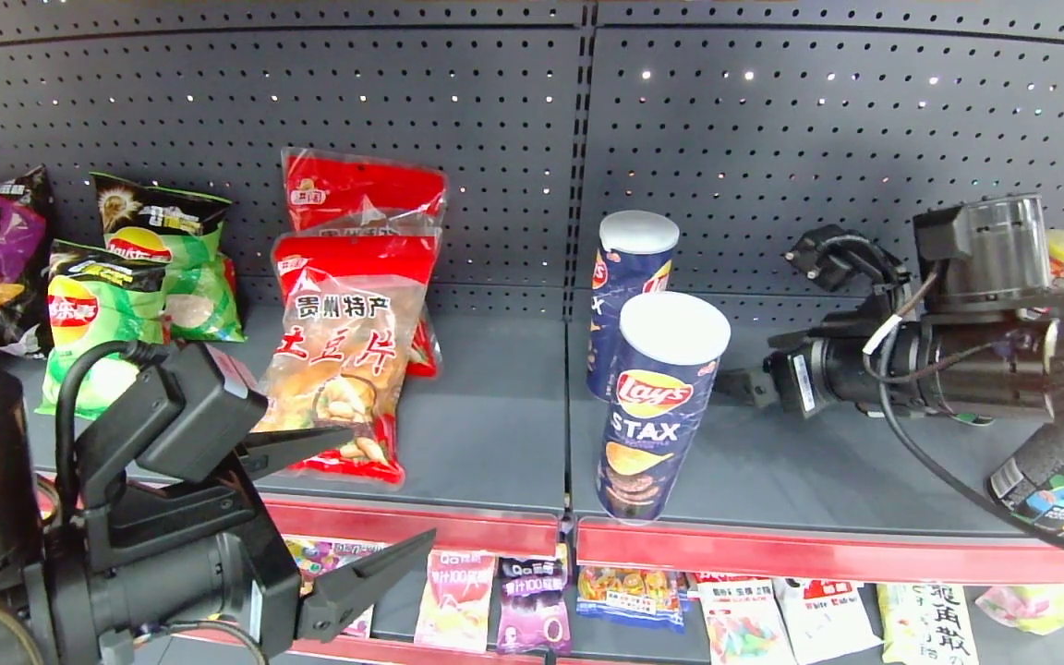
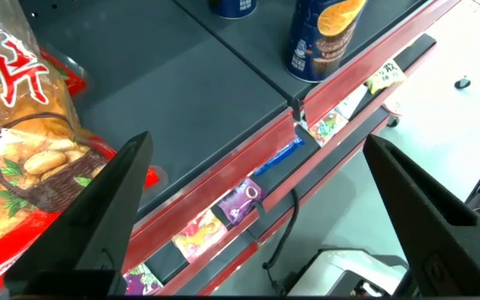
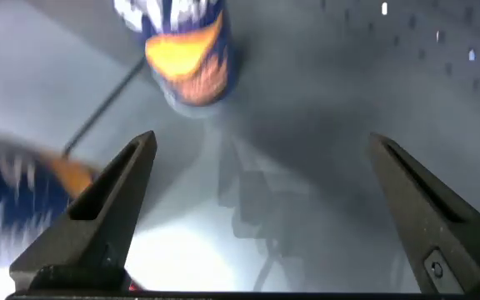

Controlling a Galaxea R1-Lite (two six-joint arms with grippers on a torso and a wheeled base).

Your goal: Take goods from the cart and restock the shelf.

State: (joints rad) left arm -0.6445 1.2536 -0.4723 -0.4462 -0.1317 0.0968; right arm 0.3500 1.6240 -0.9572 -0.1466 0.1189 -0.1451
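White lettering under a red-and-yellow logo stands on the dark-blue cardboard chip can; black and red characters on the red-and-clear plastic snack bag.

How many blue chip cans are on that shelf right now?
2. The front can stands at the shelf's front edge; the rear can stands just behind it, nearer the pegboard. The right arm may hide more.
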